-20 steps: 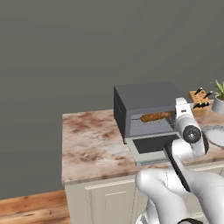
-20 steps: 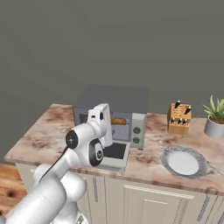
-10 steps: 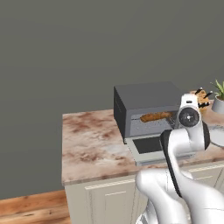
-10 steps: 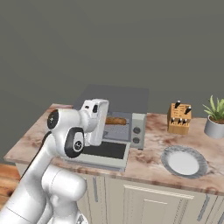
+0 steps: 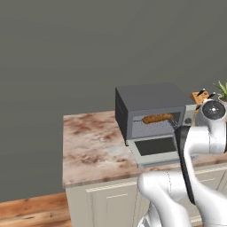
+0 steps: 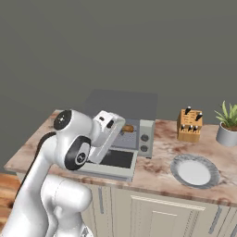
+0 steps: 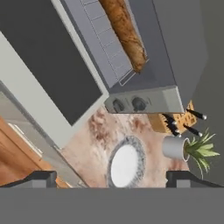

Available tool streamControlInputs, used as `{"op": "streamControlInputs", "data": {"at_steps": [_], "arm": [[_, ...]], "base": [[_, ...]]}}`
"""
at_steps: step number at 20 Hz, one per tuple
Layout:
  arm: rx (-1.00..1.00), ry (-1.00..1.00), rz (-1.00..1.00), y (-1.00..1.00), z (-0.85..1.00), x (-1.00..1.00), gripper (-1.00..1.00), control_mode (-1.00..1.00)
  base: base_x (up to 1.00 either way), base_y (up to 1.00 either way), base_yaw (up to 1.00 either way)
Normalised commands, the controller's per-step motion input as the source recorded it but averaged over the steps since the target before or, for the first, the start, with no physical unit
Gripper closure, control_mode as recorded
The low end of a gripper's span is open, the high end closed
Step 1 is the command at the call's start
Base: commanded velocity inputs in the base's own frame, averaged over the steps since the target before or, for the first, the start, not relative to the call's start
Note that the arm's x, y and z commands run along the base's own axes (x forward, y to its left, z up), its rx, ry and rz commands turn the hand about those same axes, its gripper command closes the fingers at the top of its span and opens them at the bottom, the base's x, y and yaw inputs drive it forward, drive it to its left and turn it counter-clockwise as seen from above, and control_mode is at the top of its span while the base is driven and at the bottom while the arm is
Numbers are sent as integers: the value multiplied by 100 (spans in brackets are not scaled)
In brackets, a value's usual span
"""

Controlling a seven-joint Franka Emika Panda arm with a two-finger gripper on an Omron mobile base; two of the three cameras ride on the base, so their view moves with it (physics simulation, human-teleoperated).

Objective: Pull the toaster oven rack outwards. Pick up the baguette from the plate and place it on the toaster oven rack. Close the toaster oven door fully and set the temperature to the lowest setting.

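Rendered pics were evenly, softly lit; no glare, shadows faint; low res, edges slightly soft; no visible lens distortion.

The boxy toaster oven (image 5: 150, 99) is dark grey on top with a silver front frame, its drop-down door (image 5: 155, 148) is silver-framed around a dark glass window, and the small elongated baguette (image 5: 158, 118) on the thin silver wire rack (image 7: 107, 41) is mottled brown. The stone counter (image 5: 93, 146) is veined in pink, rust and cream (a marbled pattern), while the round shallow plate (image 6: 194, 170) has a pale white centre and what looks like a speckled grey rim. Beside them stand a tan wooden knife block (image 6: 190, 125) with black handles and a grey pot of green spiky leaves (image 6: 227, 127).
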Motion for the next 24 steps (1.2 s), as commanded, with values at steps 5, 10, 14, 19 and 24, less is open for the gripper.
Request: {"op": "streamControlInputs", "data": {"at_steps": [5, 10, 14, 19, 24], "arm": [[36, 0, 0, -47, -44, -64, -100, -100], [35, 0, 0, -34, -36, -64, -100, -100], [32, 0, 0, -9, -37, -44, -100, -100], [21, 0, 0, 11, -34, -8, -100, -100], [4, 0, 0, 3, -16, 0, -100, -100]], "base": [[0, 0, 0], [0, 0, 0], [0, 0, 0], [0, 0, 0], [0, 0, 0]]}}
